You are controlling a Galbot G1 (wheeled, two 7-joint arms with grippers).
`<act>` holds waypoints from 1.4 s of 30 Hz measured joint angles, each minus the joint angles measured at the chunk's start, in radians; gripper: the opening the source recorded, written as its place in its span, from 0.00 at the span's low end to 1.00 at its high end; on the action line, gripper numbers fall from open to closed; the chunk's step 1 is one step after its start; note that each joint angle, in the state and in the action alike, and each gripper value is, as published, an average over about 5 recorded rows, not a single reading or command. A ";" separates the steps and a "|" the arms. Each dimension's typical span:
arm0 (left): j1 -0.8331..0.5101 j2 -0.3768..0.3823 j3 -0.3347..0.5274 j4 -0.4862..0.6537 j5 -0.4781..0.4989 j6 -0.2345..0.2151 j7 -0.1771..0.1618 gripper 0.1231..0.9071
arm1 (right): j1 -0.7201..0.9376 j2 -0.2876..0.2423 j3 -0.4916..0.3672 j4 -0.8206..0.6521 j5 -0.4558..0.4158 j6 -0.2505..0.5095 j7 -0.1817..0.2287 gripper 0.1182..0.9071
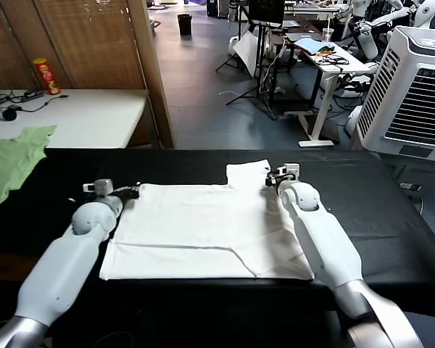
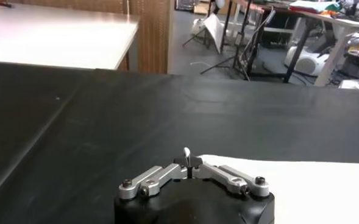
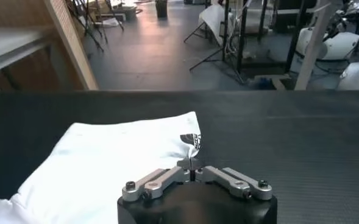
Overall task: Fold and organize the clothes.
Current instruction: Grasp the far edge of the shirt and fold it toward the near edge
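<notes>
Matt white cotton T-shirt [image 1: 203,228], smooth with soft creases, on a matt black bench cover [image 1: 391,217], glossy white plastic arm shells, brushed-metal linkages on left gripper [image 2: 188,159] and right gripper [image 3: 192,163]

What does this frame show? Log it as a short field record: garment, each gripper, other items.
garment: white T-shirt lying flat on black table, far-right part folded over, black print showing
left gripper: shut on the shirt's far-left corner
right gripper: shut on the shirt's far-right edge, by the print
other items: green garment at table's left; red can on white table behind
</notes>
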 joint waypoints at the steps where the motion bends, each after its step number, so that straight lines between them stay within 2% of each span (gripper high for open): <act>1: 0.003 0.003 -0.004 -0.007 0.000 -0.001 -0.002 0.00 | -0.010 -0.008 0.004 0.022 0.000 0.006 -0.008 0.01; 6: 0.036 0.031 -0.035 -0.070 -0.012 -0.003 -0.026 0.00 | -0.076 -0.059 0.022 0.159 0.002 0.019 -0.039 0.01; 12: 0.133 0.092 -0.092 -0.215 -0.039 -0.004 -0.037 0.00 | -0.183 -0.142 0.052 0.346 0.004 -0.006 -0.041 0.01; 16: 0.235 0.145 -0.136 -0.330 -0.056 -0.009 -0.047 0.00 | -0.264 -0.192 0.071 0.454 0.005 -0.036 -0.025 0.01; 23: 0.434 0.207 -0.234 -0.509 -0.055 -0.023 -0.053 0.00 | -0.413 -0.260 0.101 0.633 0.006 -0.139 0.016 0.01; 27: 0.554 0.210 -0.295 -0.586 -0.033 -0.023 -0.066 0.00 | -0.495 -0.285 0.109 0.718 0.006 -0.181 0.025 0.01; 33: 0.720 0.200 -0.373 -0.656 -0.004 -0.037 -0.064 0.00 | -0.602 -0.305 0.121 0.804 0.004 -0.216 0.032 0.01; 42: 0.840 0.186 -0.409 -0.705 0.013 -0.042 -0.065 0.00 | -0.702 -0.306 0.134 0.859 -0.004 -0.231 0.037 0.01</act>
